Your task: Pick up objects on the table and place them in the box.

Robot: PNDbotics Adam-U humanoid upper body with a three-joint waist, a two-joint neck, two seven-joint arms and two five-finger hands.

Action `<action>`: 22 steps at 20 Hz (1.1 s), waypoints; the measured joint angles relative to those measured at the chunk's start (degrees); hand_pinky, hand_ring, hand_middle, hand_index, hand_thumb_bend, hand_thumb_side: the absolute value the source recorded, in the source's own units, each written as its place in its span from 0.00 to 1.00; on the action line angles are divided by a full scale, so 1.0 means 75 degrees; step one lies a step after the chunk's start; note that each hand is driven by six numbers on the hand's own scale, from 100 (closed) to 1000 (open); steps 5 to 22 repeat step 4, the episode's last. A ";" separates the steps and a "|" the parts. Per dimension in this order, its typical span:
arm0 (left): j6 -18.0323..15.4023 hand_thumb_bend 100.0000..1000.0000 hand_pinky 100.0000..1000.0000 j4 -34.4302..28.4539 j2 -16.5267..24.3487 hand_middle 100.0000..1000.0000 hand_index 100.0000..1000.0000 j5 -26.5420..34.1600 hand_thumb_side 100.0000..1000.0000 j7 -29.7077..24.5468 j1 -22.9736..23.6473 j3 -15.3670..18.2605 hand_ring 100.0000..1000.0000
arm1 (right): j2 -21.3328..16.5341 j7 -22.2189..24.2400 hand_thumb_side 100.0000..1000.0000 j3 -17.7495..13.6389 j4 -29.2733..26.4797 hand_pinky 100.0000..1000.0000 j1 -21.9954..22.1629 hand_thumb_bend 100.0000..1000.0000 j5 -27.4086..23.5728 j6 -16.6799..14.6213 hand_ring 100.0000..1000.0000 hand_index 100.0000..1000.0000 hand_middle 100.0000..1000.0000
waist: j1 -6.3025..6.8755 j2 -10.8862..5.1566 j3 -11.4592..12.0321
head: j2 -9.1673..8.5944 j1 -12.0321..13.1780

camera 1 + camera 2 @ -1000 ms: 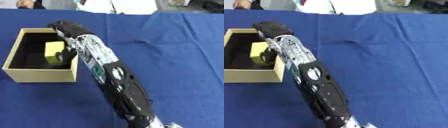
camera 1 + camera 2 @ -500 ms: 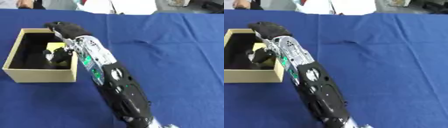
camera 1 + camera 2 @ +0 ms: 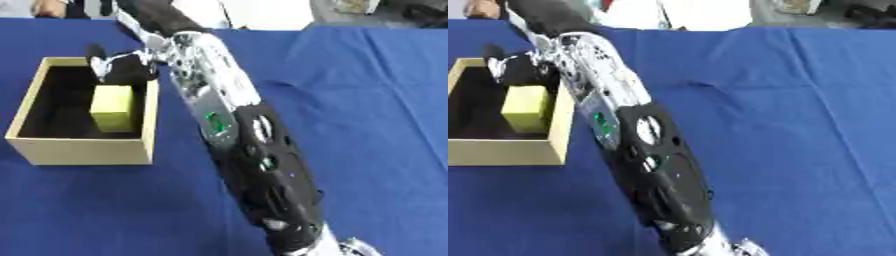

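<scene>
- Hanging over the far right corner of the box (image 3: 83,150), the right hand (image 3: 122,67) has its dark fingers spread open and pinching nothing; the left hand shows in neither view.
- Yellow block (image 3: 112,107) lies inside the box on its dark floor, just below and toward the camera from the fingers, apart from them.
- Block lies beside the right wall.
- Nothing else shows in the box, nor any other object on the blue cloth (image 3: 367,125).

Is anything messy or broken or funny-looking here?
Nothing stands out. The yellow block lies inside the box, the box sits flat on the blue tablecloth, and the right hand hangs over the box's far edge. The cloth has a few soft wrinkles, nothing spilled or damaged.
</scene>
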 measured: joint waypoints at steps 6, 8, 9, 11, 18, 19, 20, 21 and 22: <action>-0.0003 0.05 0.87 0.0000 0.0008 0.65 0.56 -0.0006 0.86 0.0053 0.0041 0.0006 0.80 | -0.0822 -0.0302 0.58 -0.0064 -0.0431 0.86 -0.0093 0.00 -0.0993 0.0326 0.91 0.95 0.76 | 0.0004 -0.0009 -0.0059 | 0.0035 0.0090; -0.0003 0.05 0.87 0.0000 0.0008 0.65 0.56 -0.0006 0.86 0.0053 0.0041 0.0006 0.80 | -0.0822 -0.0302 0.58 -0.0064 -0.0431 0.86 -0.0093 0.00 -0.0993 0.0326 0.91 0.95 0.76 | 0.0004 -0.0009 -0.0059 | 0.0035 0.0090; -0.0003 0.05 0.87 0.0000 0.0008 0.65 0.56 -0.0006 0.86 0.0053 0.0041 0.0006 0.80 | -0.0822 -0.0302 0.58 -0.0064 -0.0431 0.86 -0.0093 0.00 -0.0993 0.0326 0.91 0.95 0.76 | 0.0004 -0.0009 -0.0059 | 0.0035 0.0090; -0.0003 0.05 0.87 0.0000 0.0008 0.65 0.56 -0.0006 0.86 0.0053 0.0041 0.0006 0.80 | -0.0822 -0.0302 0.58 -0.0064 -0.0431 0.86 -0.0093 0.00 -0.0993 0.0326 0.91 0.95 0.76 | 0.0004 -0.0009 -0.0059 | 0.0035 0.0090; -0.0003 0.05 0.87 0.0000 0.0008 0.65 0.56 -0.0006 0.86 0.0053 0.0041 0.0006 0.80 | -0.0822 -0.0302 0.58 -0.0064 -0.0431 0.86 -0.0093 0.00 -0.0993 0.0326 0.91 0.95 0.76 | 0.0004 -0.0009 -0.0059 | 0.0035 0.0090; -0.0003 0.05 0.87 0.0000 0.0008 0.65 0.56 -0.0006 0.86 0.0053 0.0041 0.0006 0.80 | -0.0822 -0.0302 0.58 -0.0064 -0.0431 0.86 -0.0093 0.00 -0.0993 0.0326 0.91 0.95 0.76 | 0.0004 -0.0009 -0.0059 | 0.0035 0.0090; -0.0003 0.05 0.87 0.0000 0.0008 0.65 0.56 -0.0006 0.86 0.0053 0.0041 0.0006 0.80 | -0.0822 -0.0302 0.58 -0.0064 -0.0431 0.86 -0.0093 0.00 -0.0993 0.0326 0.91 0.95 0.76 | 0.0004 -0.0009 -0.0059 | 0.0035 0.0090; -0.0003 0.05 0.87 0.0000 0.0008 0.65 0.56 -0.0006 0.86 0.0053 0.0041 0.0006 0.80 | -0.0822 -0.0302 0.58 -0.0064 -0.0431 0.86 -0.0093 0.00 -0.0993 0.0326 0.91 0.95 0.76 | 0.0004 -0.0009 -0.0059 | 0.0035 0.0090; -0.0003 0.05 0.87 0.0000 0.0008 0.65 0.56 -0.0006 0.86 0.0053 0.0041 0.0006 0.80 | -0.0822 -0.0302 0.58 -0.0064 -0.0431 0.86 -0.0093 0.00 -0.0993 0.0326 0.91 0.95 0.76 | 0.0004 -0.0009 -0.0059 | 0.0035 0.0090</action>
